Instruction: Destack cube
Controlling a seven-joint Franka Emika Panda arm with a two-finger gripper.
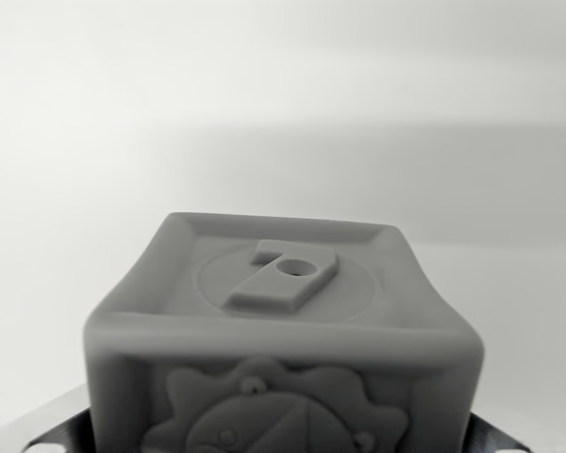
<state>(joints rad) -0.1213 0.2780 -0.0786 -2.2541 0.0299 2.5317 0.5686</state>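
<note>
A grey cube [283, 330] fills the lower middle of the wrist view, very close to the camera. Its top face has a raised rim and an embossed figure 7 [283, 274] inside a circle. The face turned toward me carries a raised, scalloped round motif [274, 415], cut off by the frame's bottom edge. Dark parts of my gripper's body [61, 429] show only in the bottom corners, on either side of the cube. No fingertips are visible, and the cube hides whether the fingers touch it. Whatever lies under the cube is hidden.
Behind the cube lies a plain pale surface [509, 283], with a broad soft shadow band [377, 179] across the middle of the background. No other objects show.
</note>
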